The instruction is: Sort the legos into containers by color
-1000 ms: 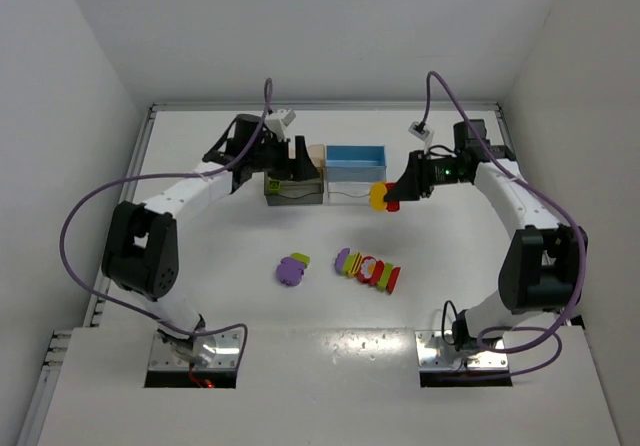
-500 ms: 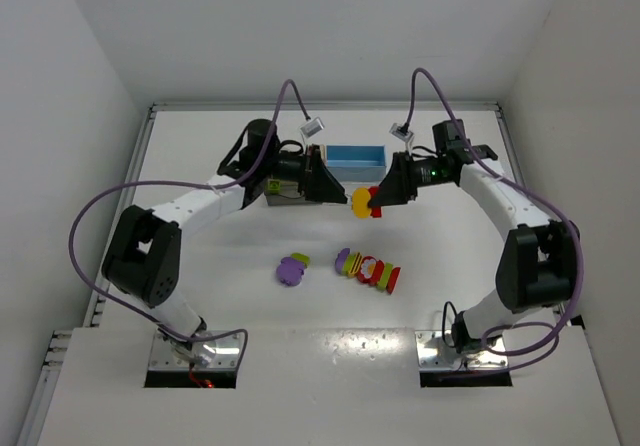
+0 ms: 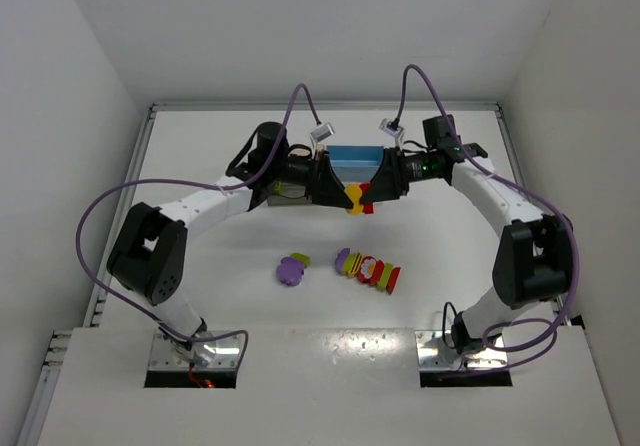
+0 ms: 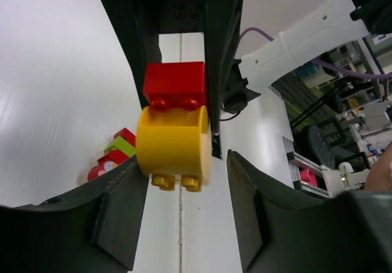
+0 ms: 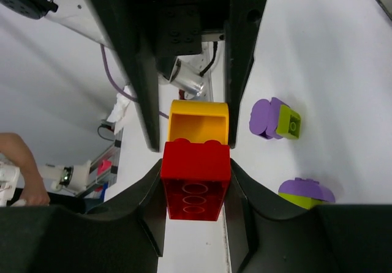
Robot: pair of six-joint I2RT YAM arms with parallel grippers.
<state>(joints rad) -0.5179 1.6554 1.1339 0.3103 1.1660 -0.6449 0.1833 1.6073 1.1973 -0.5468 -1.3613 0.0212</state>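
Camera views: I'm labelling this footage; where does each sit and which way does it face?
Top external: above and behind the arms, looking down on the table; both arms show whole, bases nearest.
Left wrist: on the left arm, looking along its own fingers at the yellow piece and the right gripper beyond.
Right wrist: on the right arm, looking over its own fingers, clamped on the red brick.
Shared: both wrist views show that joined pair, from opposite ends.

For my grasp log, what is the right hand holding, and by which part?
Right hand pinches the red brick by its sides; yellow piece attached.
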